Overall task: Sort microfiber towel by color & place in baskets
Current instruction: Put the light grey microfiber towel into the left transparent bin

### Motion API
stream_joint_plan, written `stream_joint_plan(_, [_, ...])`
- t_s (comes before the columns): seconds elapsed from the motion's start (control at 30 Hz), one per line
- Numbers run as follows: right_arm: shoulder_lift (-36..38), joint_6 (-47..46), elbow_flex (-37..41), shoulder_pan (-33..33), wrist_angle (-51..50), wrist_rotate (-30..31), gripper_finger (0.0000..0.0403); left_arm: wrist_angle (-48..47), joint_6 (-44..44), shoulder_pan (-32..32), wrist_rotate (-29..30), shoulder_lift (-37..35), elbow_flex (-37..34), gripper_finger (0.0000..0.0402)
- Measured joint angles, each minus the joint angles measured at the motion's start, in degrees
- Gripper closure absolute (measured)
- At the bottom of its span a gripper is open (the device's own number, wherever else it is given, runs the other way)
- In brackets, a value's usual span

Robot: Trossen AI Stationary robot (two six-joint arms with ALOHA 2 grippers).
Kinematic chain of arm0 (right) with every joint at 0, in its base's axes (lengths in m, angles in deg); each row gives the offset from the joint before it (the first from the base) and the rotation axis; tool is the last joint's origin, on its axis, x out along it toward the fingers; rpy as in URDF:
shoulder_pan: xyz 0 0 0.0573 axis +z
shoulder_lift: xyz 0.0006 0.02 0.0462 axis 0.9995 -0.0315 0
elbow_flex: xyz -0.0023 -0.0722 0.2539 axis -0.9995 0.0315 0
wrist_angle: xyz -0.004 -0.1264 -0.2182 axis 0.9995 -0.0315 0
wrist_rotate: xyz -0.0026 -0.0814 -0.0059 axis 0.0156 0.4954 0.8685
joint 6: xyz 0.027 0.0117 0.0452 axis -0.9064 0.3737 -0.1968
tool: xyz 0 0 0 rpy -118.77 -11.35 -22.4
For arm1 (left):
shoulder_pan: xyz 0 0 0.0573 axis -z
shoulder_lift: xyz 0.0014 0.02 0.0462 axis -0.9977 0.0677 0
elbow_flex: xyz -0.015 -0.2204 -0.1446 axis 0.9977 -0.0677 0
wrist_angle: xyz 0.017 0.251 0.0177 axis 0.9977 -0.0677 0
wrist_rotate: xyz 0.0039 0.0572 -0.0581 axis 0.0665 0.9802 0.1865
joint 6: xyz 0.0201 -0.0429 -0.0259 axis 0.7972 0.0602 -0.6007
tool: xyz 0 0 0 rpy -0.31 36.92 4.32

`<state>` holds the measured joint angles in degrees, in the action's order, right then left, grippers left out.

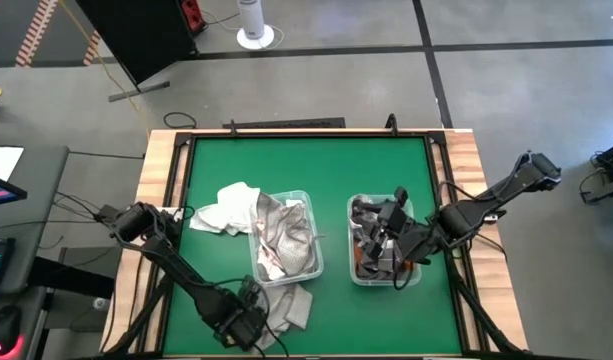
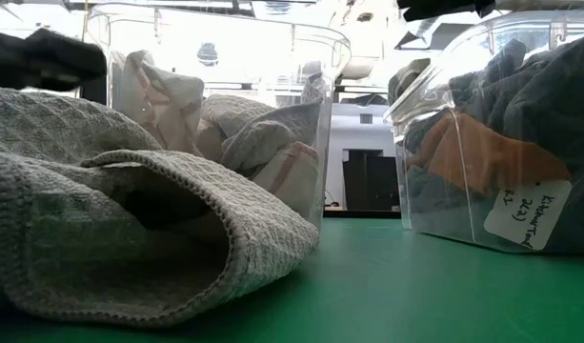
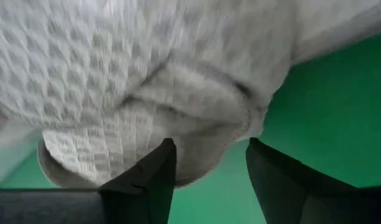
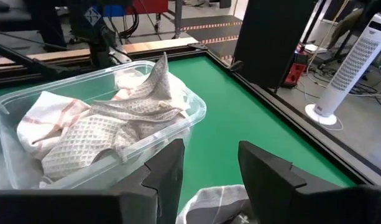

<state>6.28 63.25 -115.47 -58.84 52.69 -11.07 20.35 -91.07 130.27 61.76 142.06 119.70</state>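
A grey waffle-weave towel (image 1: 289,306) lies bunched on the green mat near the table's near edge, large in the low view (image 2: 130,229). My left gripper (image 1: 241,325) is low beside it and open; the towel's rolled fold (image 3: 196,124) reaches between the fingers. The left basket (image 1: 308,262) holds light towels (image 4: 109,124). The right basket (image 1: 356,272) holds dark grey towels (image 2: 520,105). My right gripper (image 1: 391,225) hovers open over the right basket, with a grey towel (image 4: 218,199) just below its fingers. A white towel heap (image 1: 226,210) rests on the mat left of the left basket. My left gripper (image 3: 209,180) is open with the grey towel's rolled fold between its fingers, coming at it from above. Whether the fingers (image 3: 159,174) touch the cloth, I cannot tell. The towel lies on the mat.
The two baskets stand side by side mid-table with a strip of bare mat (image 1: 331,230) between them. The far quarter of the mat (image 1: 306,165) is bare. A raised black frame (image 1: 156,180) rims the mat. A white label (image 2: 530,214) hangs on the right basket's wall.
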Motion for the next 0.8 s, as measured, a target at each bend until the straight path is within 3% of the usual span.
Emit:
stream_joint_plan(0.13, [0.0,-1.2,0.0,1.0,0.3,0.0,0.0218,-0.3,2.3,-0.4,0.0,0.0,-0.1,0.0263])
stream_joint_plan(0.33, [0.0,-1.3,0.0,2.6,1.4,0.0,0.0218,-1.4,2.5,-0.4,-1.2,0.0,-0.1,0.0386])
stream_joint_plan(0.57, [0.0,-0.9,0.0,2.8,2.5,0.1,0.0218,-1.6,-1.4,-0.4,-0.8,-4.0,-0.1,0.0399])
stream_joint_plan(0.8, [0.0,0.9,0.0,2.4,3.6,0.1,0.0218,6.5,-2.2,-0.5,6.9,-17.5,-0.1,0.0400])
